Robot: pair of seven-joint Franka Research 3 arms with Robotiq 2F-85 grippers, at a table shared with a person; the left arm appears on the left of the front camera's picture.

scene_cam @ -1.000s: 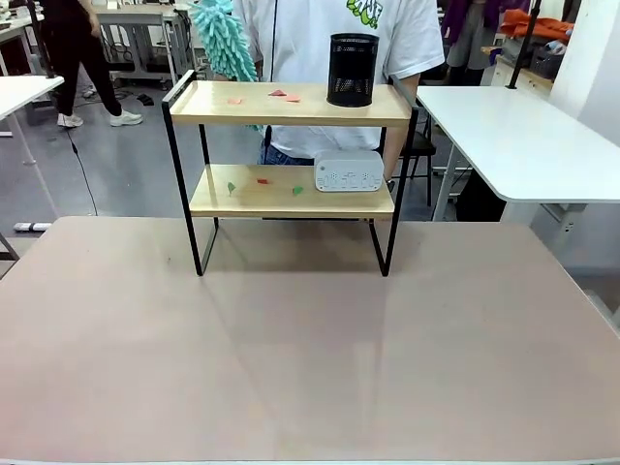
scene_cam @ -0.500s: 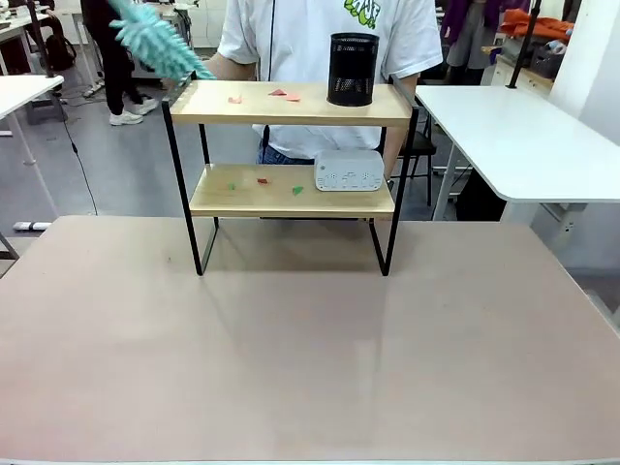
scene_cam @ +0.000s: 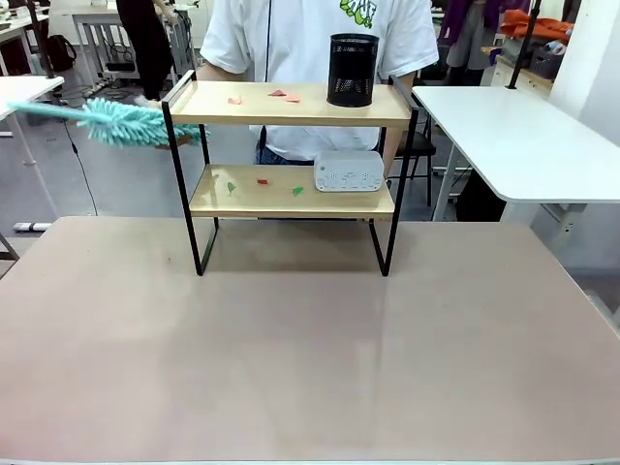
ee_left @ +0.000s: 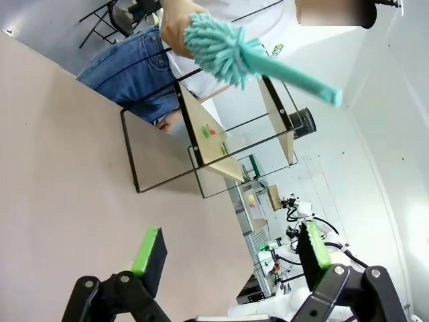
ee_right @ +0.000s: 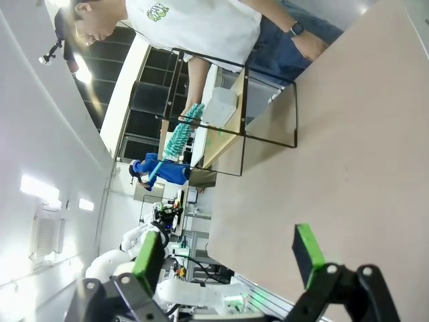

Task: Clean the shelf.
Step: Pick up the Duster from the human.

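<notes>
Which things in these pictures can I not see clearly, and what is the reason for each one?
- Front view: the inside of the black mesh cup is hidden by its own wall.
- Front view: the markings on the white box are too small to read.
- Front view: the red and green scraps on the shelf are too small to tell their material.
- Left wrist view: part of the person's shirt is hidden behind the duster.

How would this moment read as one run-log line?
shelf: scraps on both boards | duster: in person's hand, beside shelf's left end | left end effector: open, empty | right end effector: open, empty
</notes>
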